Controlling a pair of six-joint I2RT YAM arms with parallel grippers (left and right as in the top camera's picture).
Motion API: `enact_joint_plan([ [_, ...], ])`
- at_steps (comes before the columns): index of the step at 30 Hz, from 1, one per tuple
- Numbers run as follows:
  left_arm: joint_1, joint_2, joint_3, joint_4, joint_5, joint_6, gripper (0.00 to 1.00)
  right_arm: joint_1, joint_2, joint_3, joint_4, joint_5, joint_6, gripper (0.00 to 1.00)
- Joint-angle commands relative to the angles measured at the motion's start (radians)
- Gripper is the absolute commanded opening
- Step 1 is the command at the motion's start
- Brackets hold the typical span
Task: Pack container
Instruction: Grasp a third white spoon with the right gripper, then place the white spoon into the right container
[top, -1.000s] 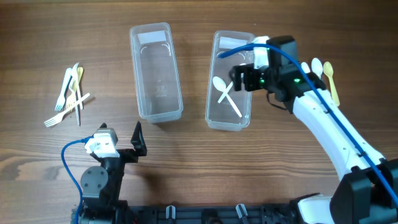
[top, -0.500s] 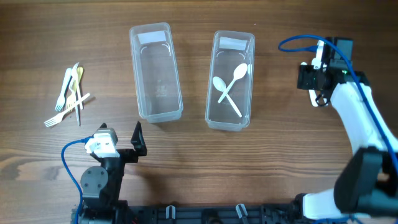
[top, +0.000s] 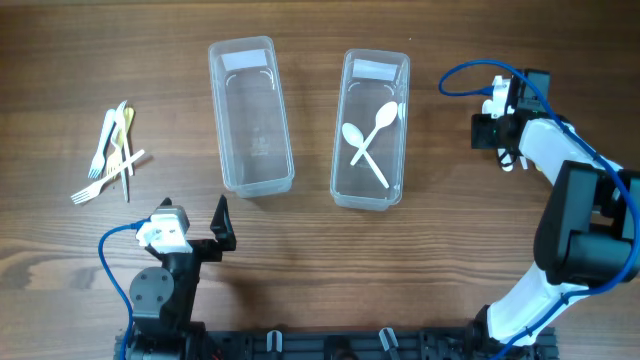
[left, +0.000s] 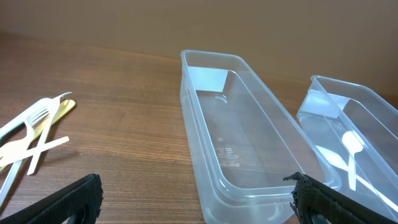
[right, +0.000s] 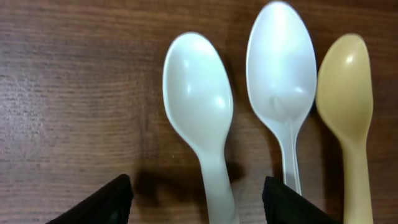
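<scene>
Two white spoons (top: 365, 150) lie crossed inside the spoon container (top: 341, 120). To that container's right, the right tool (right: 202, 205) hangs low over the worktop (top: 450, 260), its fingers spread either side of a loose white spoon (right: 199, 118), not pinching it. Left of the spoon container, past the empty container (top: 250, 120), the left tool (top: 195, 228) is spread wide.

Bright, even light with soft shadows and little blur.

Left container (top: 250, 120) stands beside right container (top: 372, 82) on the desk (top: 300, 250); spoons (top: 365, 150) lie in the latter, forks (top: 112, 150) near the left edge.
</scene>
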Motion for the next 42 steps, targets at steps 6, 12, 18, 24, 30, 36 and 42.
enact_joint_plan([
  [6, 0.006, -0.008, -0.006, 0.003, 0.016, 0.023, 1.0, -0.007, 0.142, -0.004, 0.027, -0.023, -0.015, 0.6],
  [12, 0.006, -0.008, -0.006, 0.003, 0.016, 0.023, 1.0, -0.007, 0.174, -0.003, 0.025, -0.023, 0.048, 0.29],
  [18, 0.006, -0.008, -0.006, 0.003, 0.016, 0.023, 1.0, -0.007, 0.172, -0.003, 0.002, -0.023, 0.078, 0.16],
  [24, 0.006, -0.008, -0.006, 0.003, 0.016, 0.023, 1.0, -0.005, 0.137, 0.026, -0.056, -0.044, 0.134, 0.04],
  [30, 0.006, -0.008, -0.006, 0.003, 0.016, 0.023, 1.0, -0.005, -0.074, 0.065, -0.105, -0.204, 0.212, 0.04],
  [36, 0.006, -0.008, -0.006, 0.003, 0.016, 0.023, 1.0, 0.023, -0.34, 0.065, -0.148, -0.409, 0.265, 0.04],
  [42, 0.006, -0.008, -0.006, 0.003, 0.016, 0.023, 1.0, 0.179, -0.483, 0.064, -0.178, -0.494, 0.318, 0.04],
])
